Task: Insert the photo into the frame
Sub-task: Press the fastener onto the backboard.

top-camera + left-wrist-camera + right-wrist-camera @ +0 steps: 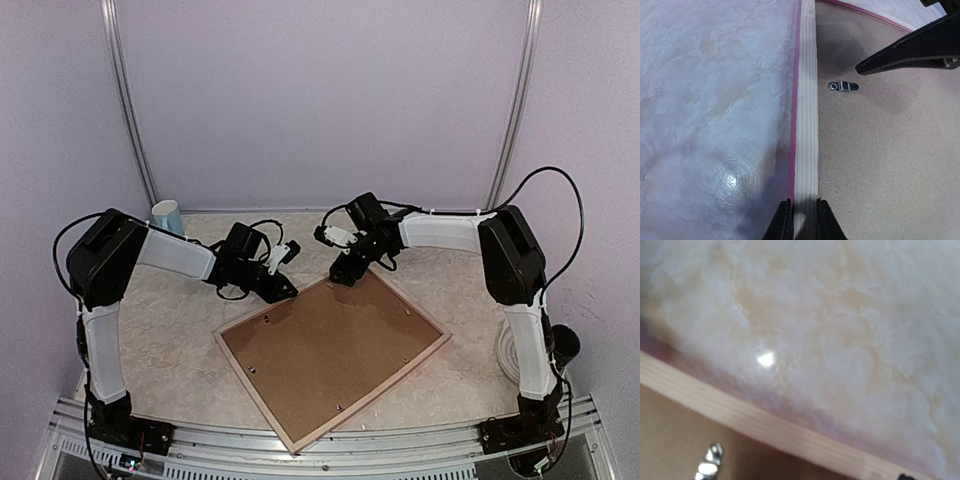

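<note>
The frame [372, 394] lies face down on the table, pale wood back up, with a thin pink edge showing beside its rail [807, 125]. A brown backing board [330, 350] fills it, so the photo is hidden. My left gripper [290, 292] is shut on the frame's far-left rail, one finger on each side [803, 220]. My right gripper [345, 272] hovers over the frame's far corner, open and holding nothing. One of its fingers [910, 50] reaches over the board above a metal turn clip [843, 86]. The right wrist view shows the rail [765, 422] and a clip [710, 465], blurred.
A pale blue cup [167, 215] stands at the back left by the wall. A white coil [510, 350] and a dark object [565, 345] sit at the right edge beside the right arm. The marbled table [170, 330] spreads left of the frame.
</note>
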`<action>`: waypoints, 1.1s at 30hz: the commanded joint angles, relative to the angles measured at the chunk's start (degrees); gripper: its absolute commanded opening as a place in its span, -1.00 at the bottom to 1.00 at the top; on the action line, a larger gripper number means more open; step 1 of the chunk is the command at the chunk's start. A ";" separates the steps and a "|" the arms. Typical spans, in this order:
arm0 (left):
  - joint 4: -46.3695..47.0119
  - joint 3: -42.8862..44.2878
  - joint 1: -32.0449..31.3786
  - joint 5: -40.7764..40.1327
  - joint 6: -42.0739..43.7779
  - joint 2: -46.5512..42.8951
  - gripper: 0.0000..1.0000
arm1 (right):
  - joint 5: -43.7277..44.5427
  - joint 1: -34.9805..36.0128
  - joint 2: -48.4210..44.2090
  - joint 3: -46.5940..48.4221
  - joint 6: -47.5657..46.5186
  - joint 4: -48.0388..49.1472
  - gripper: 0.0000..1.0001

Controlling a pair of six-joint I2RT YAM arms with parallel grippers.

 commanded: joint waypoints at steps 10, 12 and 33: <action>-2.57 -1.11 -0.18 -1.60 -1.13 2.93 -0.92 | 2.21 1.83 4.77 5.33 -0.15 -5.15 0.70; -2.55 -1.09 -0.18 -1.65 -1.06 2.93 -0.92 | 2.68 1.86 5.24 5.77 -0.08 -5.89 0.71; -2.55 -1.05 -0.18 -1.60 -0.98 3.01 -0.94 | 8.39 1.79 8.60 7.29 -0.79 -7.67 0.56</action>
